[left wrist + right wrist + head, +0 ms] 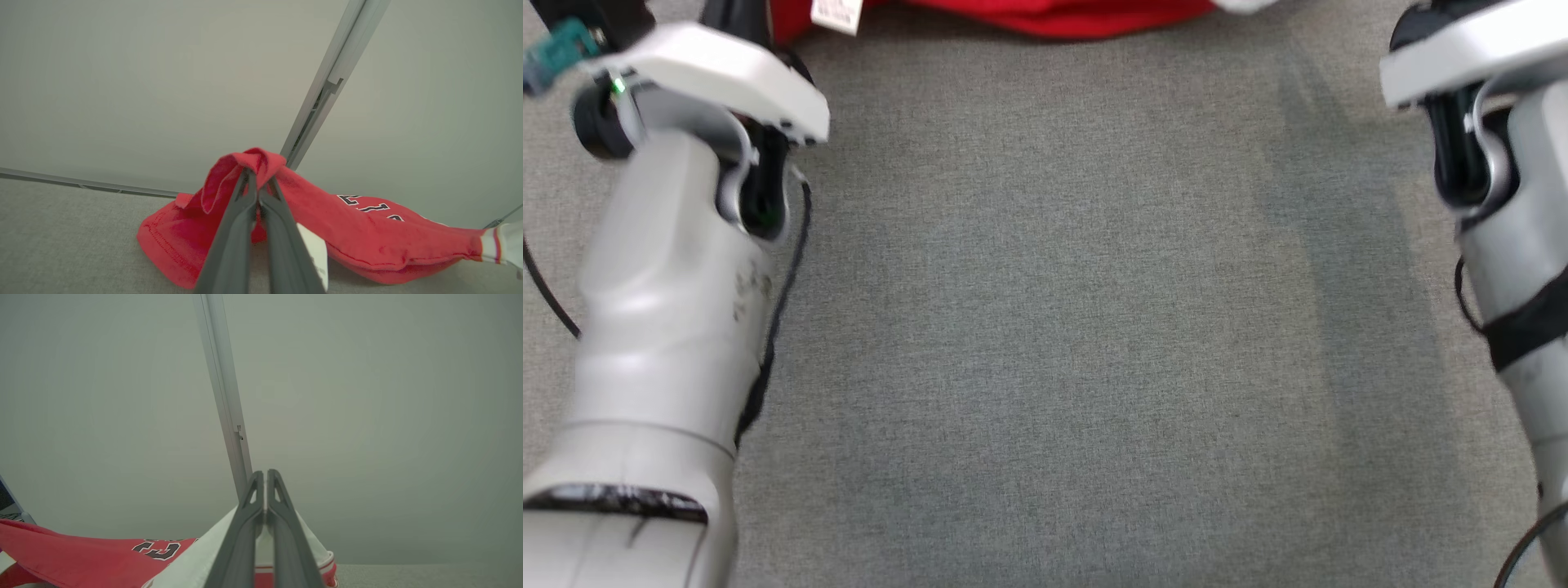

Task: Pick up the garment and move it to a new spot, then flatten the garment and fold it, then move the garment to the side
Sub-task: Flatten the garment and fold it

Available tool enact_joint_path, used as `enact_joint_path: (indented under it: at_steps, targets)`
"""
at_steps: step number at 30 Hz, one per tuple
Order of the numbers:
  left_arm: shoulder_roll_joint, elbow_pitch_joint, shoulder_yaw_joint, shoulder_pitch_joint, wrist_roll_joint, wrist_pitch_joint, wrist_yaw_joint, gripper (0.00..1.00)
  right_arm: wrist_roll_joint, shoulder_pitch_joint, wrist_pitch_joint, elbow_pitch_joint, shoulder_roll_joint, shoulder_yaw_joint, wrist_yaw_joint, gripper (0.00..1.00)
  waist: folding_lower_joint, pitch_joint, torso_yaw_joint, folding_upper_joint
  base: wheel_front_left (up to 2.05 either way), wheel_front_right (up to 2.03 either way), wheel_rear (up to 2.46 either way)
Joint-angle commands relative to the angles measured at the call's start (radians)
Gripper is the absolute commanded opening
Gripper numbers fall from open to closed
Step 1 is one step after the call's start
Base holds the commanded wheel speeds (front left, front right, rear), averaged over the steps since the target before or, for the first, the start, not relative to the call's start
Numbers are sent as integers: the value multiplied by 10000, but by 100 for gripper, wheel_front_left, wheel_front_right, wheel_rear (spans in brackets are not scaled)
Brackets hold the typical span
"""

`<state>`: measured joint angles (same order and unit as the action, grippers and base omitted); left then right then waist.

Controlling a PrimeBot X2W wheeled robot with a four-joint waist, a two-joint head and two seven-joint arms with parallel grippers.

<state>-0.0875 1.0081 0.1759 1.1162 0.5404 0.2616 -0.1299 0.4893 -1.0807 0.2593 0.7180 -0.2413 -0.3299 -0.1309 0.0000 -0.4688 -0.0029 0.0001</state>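
The garment [367, 237] is a red jersey with dark lettering and white trim. It hangs stretched between my two grippers, its lower hem resting on the grey table. My left gripper [258, 177] is shut on a bunched red fold at one end. My right gripper [265, 475] is shut on the white sleeve part [196, 555] at the other end, and its fingertips stick out past the fabric. In the head view a strip of the garment [1078, 16] shows at the top edge, between my left forearm [662, 327] and right forearm [1519, 245].
A grey fabric-covered table [1062, 327] spreads between the arms. Pale wall panels with a metal rail [322, 90] stand behind the garment. A white tag [316, 253] hangs from the jersey near my left fingers.
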Motion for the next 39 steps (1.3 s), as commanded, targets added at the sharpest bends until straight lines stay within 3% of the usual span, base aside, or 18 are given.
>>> enact_joint_path:
  at_steps: [1,8,13,26,32,39]
  targets:
    - [-13,-13,-18,-376,112,34,-5,0,109,379,63,-159,4,77,4,0,0,-25,2,-1,0,0,0]
    - [225,-877,-100,-2283,831,39,-9,0,564,3401,65,-1857,103,1116,3,0,0,234,120,-1,0,0,0]
    - [252,-2058,-69,-3953,733,39,-10,0,618,5583,61,-3415,108,1713,3,0,0,738,155,-1,0,0,0]
    - [-521,-4961,-161,-8020,-15,40,-9,0,265,10313,61,-6924,208,2610,4,0,0,2323,160,-1,0,0,0]
    - [-1116,-6797,-177,-10085,-53,-653,449,0,80,12555,-598,-8639,538,3063,4,0,0,2960,10,-1,0,0,0]
    - [-1471,-9103,-300,-11840,19,-1635,1205,0,-62,13905,-1400,-9915,966,3431,3,0,0,3236,-98,-1,0,0,0]
